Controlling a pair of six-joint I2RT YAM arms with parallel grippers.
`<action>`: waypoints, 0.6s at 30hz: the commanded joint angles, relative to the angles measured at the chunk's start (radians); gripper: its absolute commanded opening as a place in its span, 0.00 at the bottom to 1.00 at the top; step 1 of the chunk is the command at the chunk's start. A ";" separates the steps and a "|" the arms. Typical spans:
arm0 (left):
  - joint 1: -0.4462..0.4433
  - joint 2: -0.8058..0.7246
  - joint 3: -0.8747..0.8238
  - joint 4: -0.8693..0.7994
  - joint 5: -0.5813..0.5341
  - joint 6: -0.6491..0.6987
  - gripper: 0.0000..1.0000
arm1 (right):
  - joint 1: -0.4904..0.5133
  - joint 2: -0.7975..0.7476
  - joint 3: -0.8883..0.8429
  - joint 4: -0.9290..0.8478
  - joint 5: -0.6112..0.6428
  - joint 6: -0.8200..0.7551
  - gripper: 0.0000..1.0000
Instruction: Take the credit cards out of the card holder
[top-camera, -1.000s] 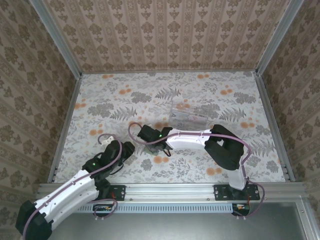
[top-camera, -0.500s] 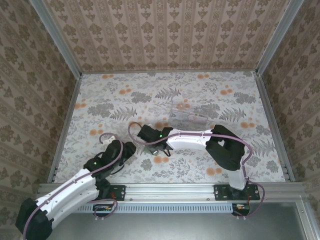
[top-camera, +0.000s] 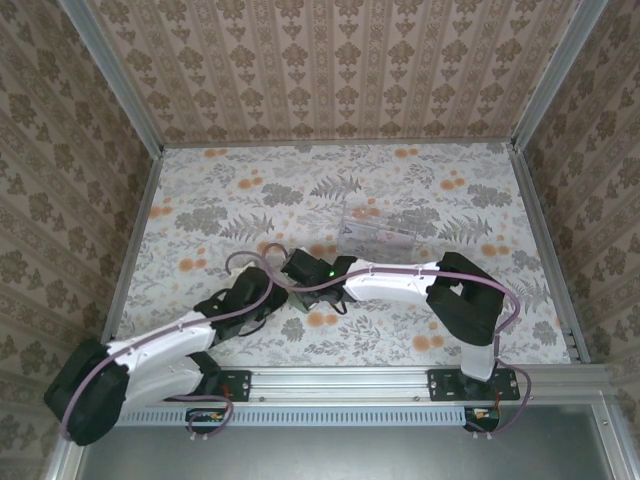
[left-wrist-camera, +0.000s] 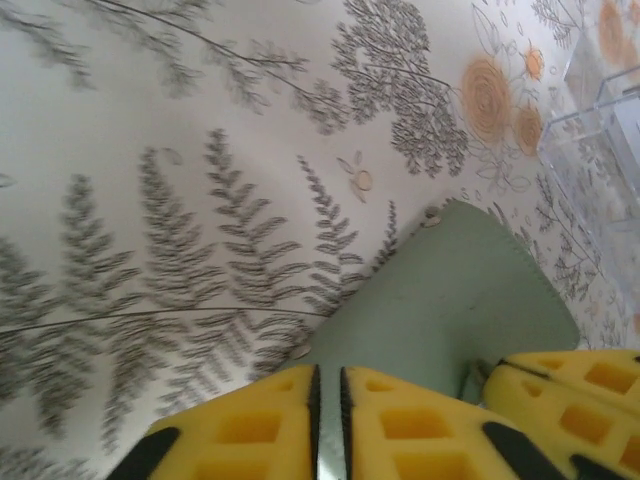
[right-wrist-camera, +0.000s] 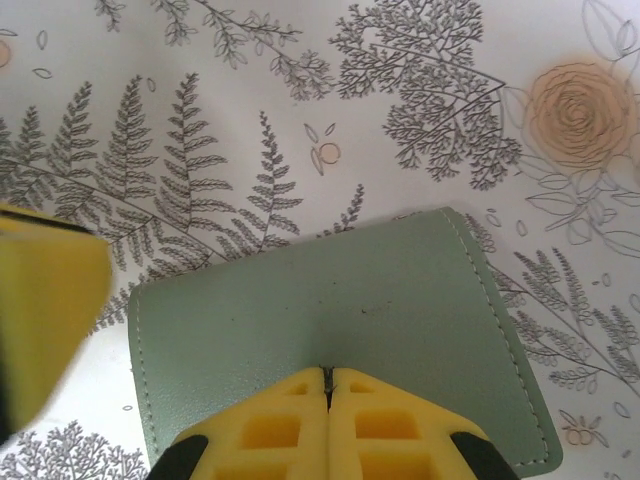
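- Holder: lies on the floral tabletop, near the front edge, left of centre. Grey-green outer face up, stitched border visible. No slots or cards to be seen from this side.
- My right tool: pads pressed together, only a hairline dark seam between them. It sits at the middle of the holder's near edge. Cannot tell whether a flap is caught in the seam.
- My left tool: pads almost together, still closing at the holder's edge, at the corner to the left of my right tool.
- Left wrist view: the holder runs out from under the pads, rounded far corner resting on the fern print. My right tool's fingers show just beside, at the lower right, touching the same green face.
- Right wrist view: one blurred yellow finger of my left tool stands at the holder's left corner.
- Top view: both arms converge at one spot, wrists nearly touching; the holder is mostly hidden beneath them.
- Clear tray: farther back on the tabletop, right of the tools, apart from the holder.
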 joint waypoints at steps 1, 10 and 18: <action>-0.012 0.067 0.052 0.090 0.027 0.012 0.11 | -0.013 -0.038 -0.034 0.047 -0.053 0.008 0.00; -0.028 0.295 0.093 0.190 0.054 -0.046 0.00 | -0.030 -0.057 -0.084 0.104 -0.096 0.036 0.00; -0.054 0.429 0.113 0.031 -0.008 -0.203 0.00 | -0.040 -0.102 -0.147 0.157 -0.129 0.064 0.00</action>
